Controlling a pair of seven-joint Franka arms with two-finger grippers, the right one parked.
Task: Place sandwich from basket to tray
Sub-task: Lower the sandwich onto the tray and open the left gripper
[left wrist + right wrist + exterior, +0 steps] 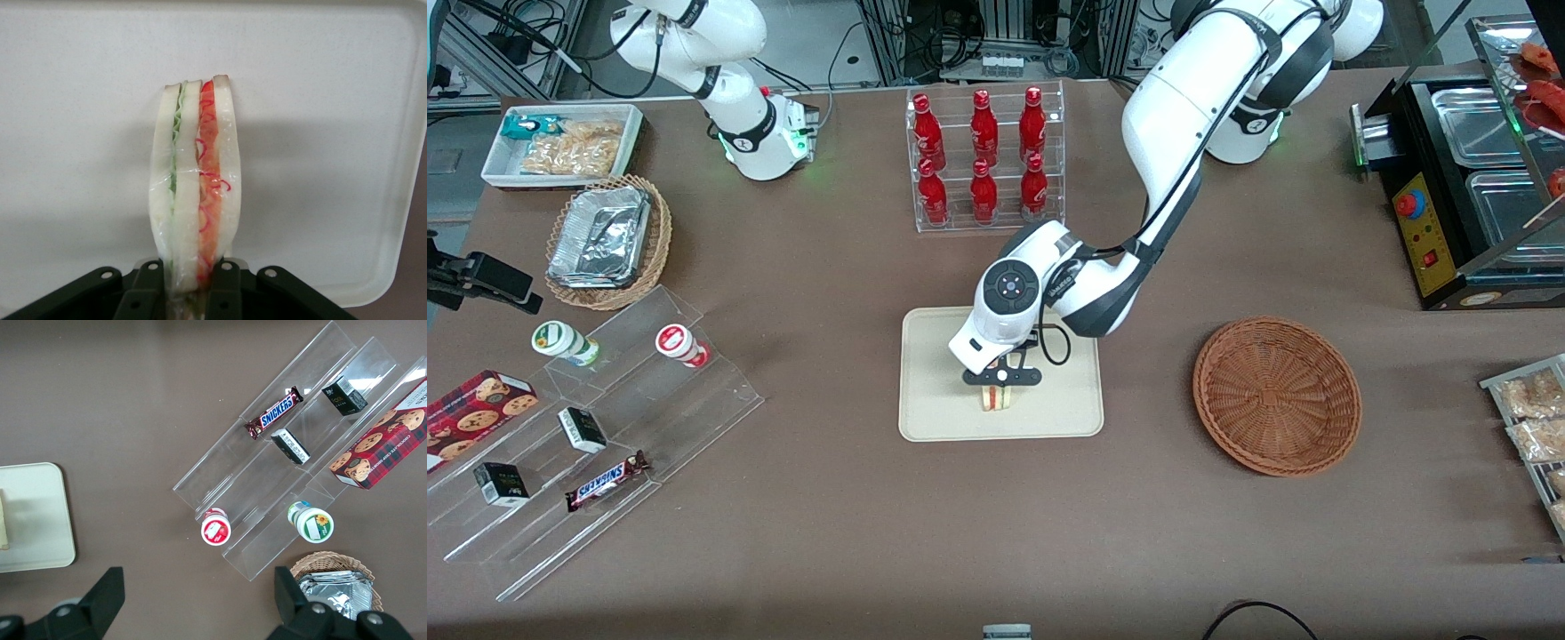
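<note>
Brown tabletop [827, 533], cluttered at the edges; the working zone in the middle is just the tray [934, 418] and the basket [1276, 396], which sits well apart from it toward my working arm's end.

Progress: the basket shows bare wicker, nothing in it. The sandwich [193, 187] is over the tray now, so pick and carry look done. What's left, as I judge it: set it down, let go, pull away.

My gripper [1001, 380] is low over the middle of the tray. Fingers [227, 287] are clamped on the sandwich, one on each bread face, pinching one end of the wedge. The rest of it sticks out past my fingertips, standing on edge, with the green and red filling layers facing my wrist camera.

Contact: the front camera shows the sandwich right at the tray surface, under my fingers. Can't tell whether it's touching or just above.
</note>
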